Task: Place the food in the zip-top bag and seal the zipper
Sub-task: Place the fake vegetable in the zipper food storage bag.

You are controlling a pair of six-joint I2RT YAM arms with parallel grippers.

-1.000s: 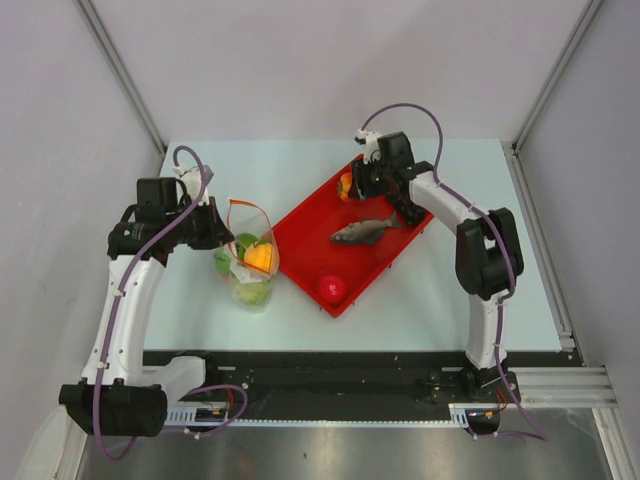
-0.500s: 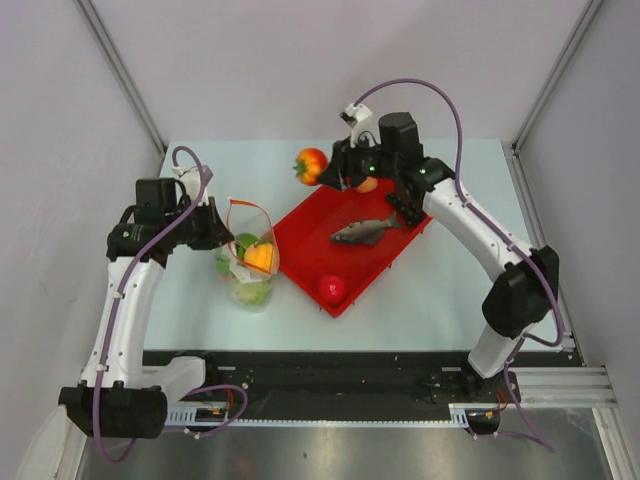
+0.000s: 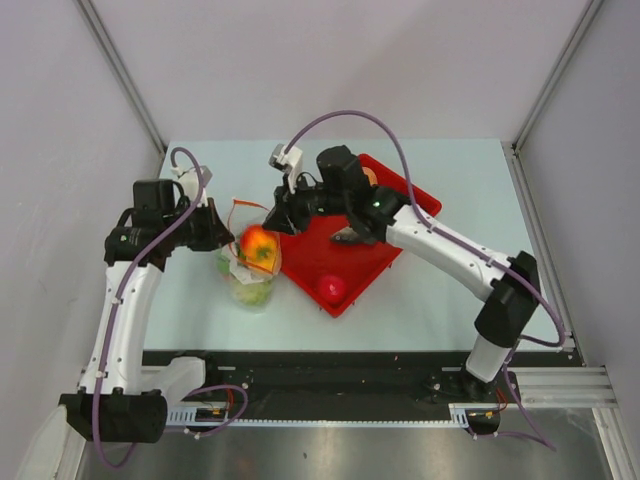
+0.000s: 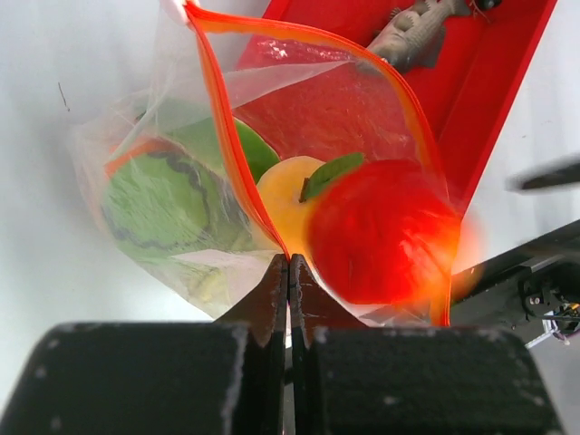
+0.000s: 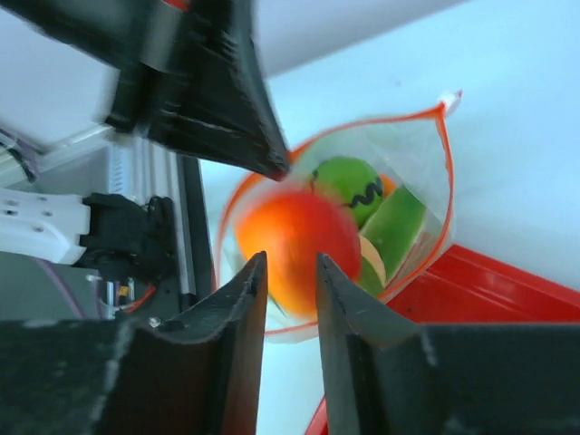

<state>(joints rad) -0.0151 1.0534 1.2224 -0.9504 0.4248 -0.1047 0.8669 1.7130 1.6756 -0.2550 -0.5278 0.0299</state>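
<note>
The clear zip-top bag [image 3: 246,282] stands open on the table, left of the red tray. My left gripper [image 4: 288,263] is shut on its orange-red zipper [image 4: 237,163] at the near rim. A blurred red-orange peach [image 3: 259,243] is falling into the bag's mouth above a striped green melon [image 4: 168,204] and other food. My right gripper [image 5: 290,263] hovers just above the mouth. Its fingers stand apart with nothing between them, and the peach [image 5: 294,245] is beyond their tips. The white slider tab [image 5: 447,97] is at the far end of the zipper.
The red tray [image 3: 310,240] lies tilted at mid-table and holds a grey fish [image 3: 352,236], a red tomato [image 3: 331,288] and an orange [image 3: 370,176] at its far end. The right arm reaches across the tray.
The right arm carried the peach from the tray's far end leftward over the bag's mouth and let it go into the bag. The left gripper stayed shut on the zipper.
</note>
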